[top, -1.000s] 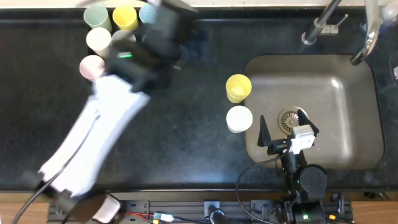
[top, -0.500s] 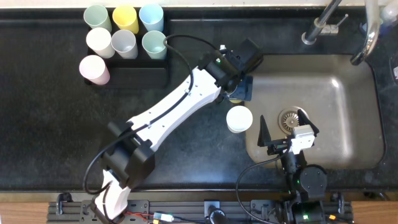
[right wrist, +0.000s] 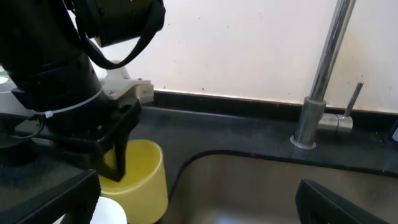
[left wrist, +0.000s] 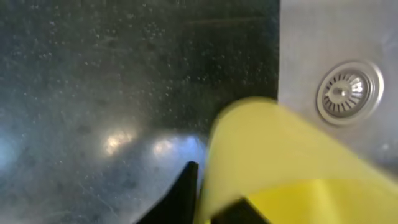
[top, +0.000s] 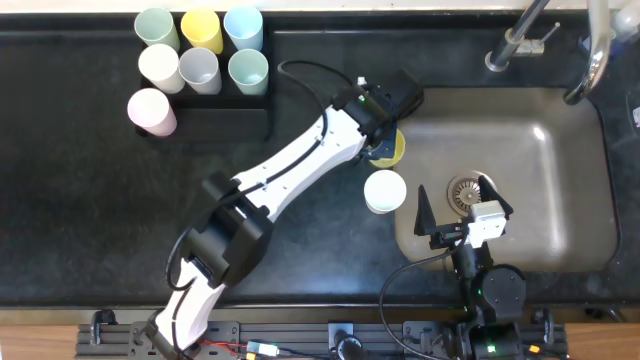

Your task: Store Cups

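A yellow cup point(top: 391, 151) point(left wrist: 280, 155) point(right wrist: 146, 177) is held tilted at the sink's left rim. My left gripper point(top: 378, 135) point(left wrist: 205, 202) point(right wrist: 118, 162) is down on it, one finger inside the cup and one outside, shut on its wall. A white cup point(top: 385, 191) point(right wrist: 109, 213) stands just in front of the yellow one. My right gripper point(top: 462, 212) point(right wrist: 199, 214) hangs open over the sink, with nothing between its fingers.
Several cups point(top: 200, 50) stand grouped at the back left, with a pink cup point(top: 150, 110) beside them. The steel sink point(top: 560, 130) with its drain point(left wrist: 348, 93) lies to the right. A faucet point(top: 515, 45) point(right wrist: 323, 74) rises behind it.
The left arm swung from the cup group at the back left across to the yellow cup and lowered its gripper onto the cup's wall. The right arm has not moved.
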